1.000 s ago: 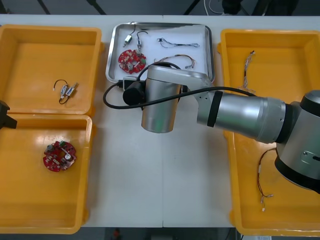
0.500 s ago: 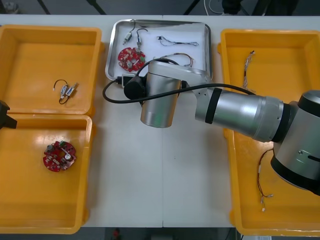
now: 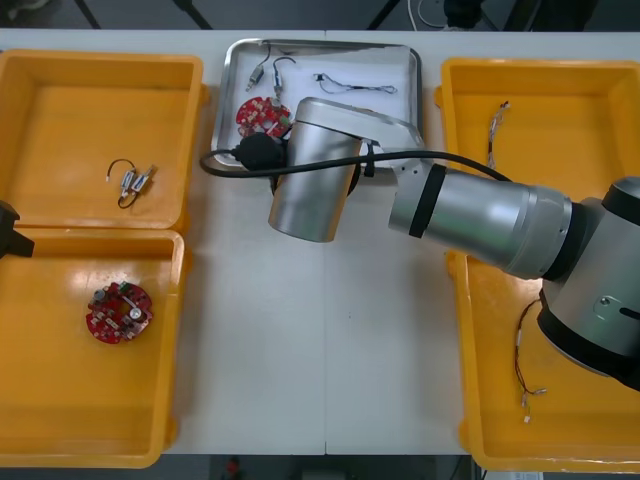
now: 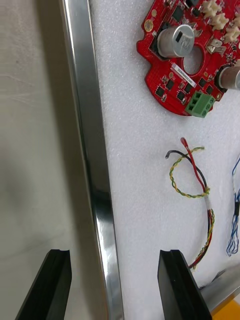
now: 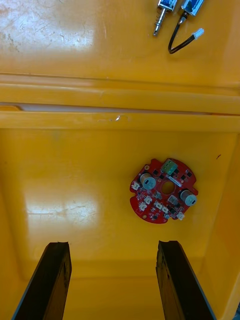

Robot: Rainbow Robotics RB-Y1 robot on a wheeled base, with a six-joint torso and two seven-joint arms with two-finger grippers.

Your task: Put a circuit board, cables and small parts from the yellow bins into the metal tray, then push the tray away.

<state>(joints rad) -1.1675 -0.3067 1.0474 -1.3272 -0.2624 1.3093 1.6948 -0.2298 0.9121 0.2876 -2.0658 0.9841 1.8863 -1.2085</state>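
The right pincer (image 4: 114,254) stands spread across the near rim of the metal tray (image 4: 95,165). One flat black finger is over the pale worktop (image 4: 35,150) and the other over the tray's white, grainy lining, with the shiny rim strip running between them. Whether either finger touches the rim I cannot tell. In the tray lies a round red circuit board (image 4: 170,82) with silver cylinders, a green block and a hole at its middle. Near it lies a thin red and yellow twisted cable (image 4: 206,197), with a blue and white cable (image 4: 233,235) just beside that. The tray sits at the worktop's far edge, between the yellow bins (image 3: 100,100).

The left pincer (image 5: 112,247) hangs spread over the near left bin (image 5: 75,200), whose smooth, glossy plastic floor bears a second circuit board (image 5: 155,200), also round and red. Past the ridge where the two bins meet, in the far left bin (image 5: 75,40), lie small metal parts (image 5: 192,6) with a looped black cable (image 5: 177,42).
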